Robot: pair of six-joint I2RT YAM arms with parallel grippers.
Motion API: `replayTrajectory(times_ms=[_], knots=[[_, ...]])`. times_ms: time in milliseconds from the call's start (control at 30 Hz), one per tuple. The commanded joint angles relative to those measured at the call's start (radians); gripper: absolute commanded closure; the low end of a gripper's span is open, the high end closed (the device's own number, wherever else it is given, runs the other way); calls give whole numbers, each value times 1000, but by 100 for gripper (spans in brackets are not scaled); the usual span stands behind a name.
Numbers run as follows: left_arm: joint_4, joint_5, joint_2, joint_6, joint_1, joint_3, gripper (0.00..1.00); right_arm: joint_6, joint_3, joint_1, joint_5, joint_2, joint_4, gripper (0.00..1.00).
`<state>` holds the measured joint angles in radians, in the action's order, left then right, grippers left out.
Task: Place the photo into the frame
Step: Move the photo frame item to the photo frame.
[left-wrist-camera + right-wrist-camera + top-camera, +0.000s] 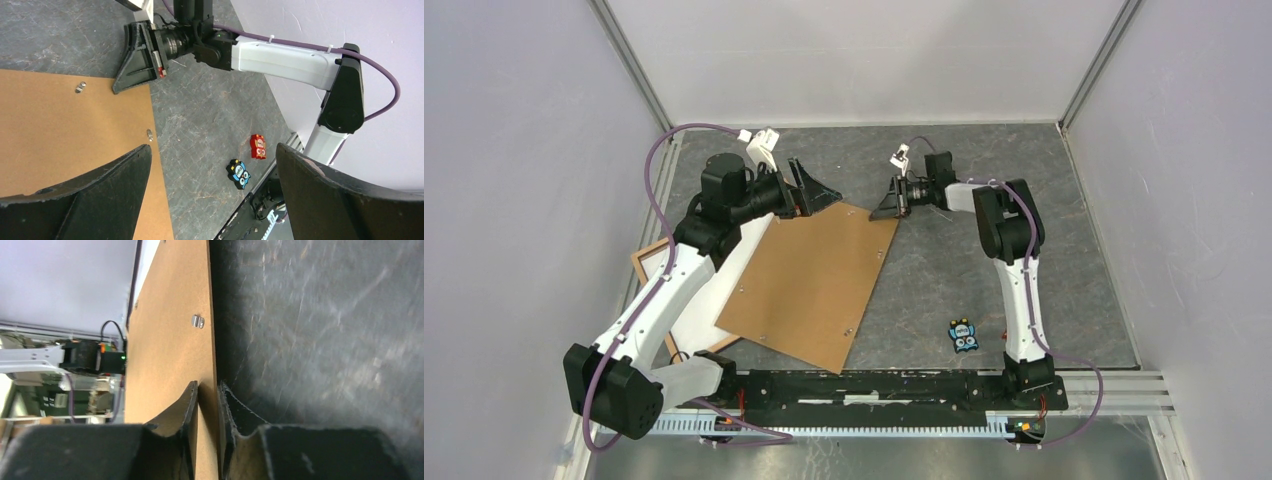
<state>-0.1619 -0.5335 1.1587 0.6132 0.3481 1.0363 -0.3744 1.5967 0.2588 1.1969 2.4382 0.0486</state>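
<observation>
1. Top view only: frame [638, 256] at 8 o'clock on the table [1044, 250], light-wood rails up, white-backed photo [700, 318] within the rails.
2. Overlaid from 3 o'clock by cardboard backing board [814, 285]; crossed by left arm [664, 290].
3. Right wrist view: right gripper [207, 385] nipped onto the board's edge.
4. Left gripper [212, 149] spread wide above the board.
5. At 5 o'clock: owl figure [238, 173], red figure [258, 146].

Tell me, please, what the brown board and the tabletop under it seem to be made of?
The backing board looks like hardboard or fibreboard: matte, even brown, thin with a plain cut edge; its small clips look like shiny metal. The tabletop seems a dark grey rubber or vinyl mat, mottled and scuffed, though that is uncertain.
</observation>
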Motion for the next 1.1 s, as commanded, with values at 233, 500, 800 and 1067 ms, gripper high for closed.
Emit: replayTrajectory(times_ms=[233,500,800,1067], knots=[[48,-23,-11,39,-7,-8,0,-872,-484,-132,-7,-179,1140,100],[54,-21,-7,42,-6,-12,0,-910,-747,-226,-184,-288,1288,100],[64,-29,-3,54,-6,-18,0,-805,-1045,-226,-421,-501,1181,100],[65,-28,4,52,-6,-19,0,-833,-1209,-123,-543,-515,1332,100]])
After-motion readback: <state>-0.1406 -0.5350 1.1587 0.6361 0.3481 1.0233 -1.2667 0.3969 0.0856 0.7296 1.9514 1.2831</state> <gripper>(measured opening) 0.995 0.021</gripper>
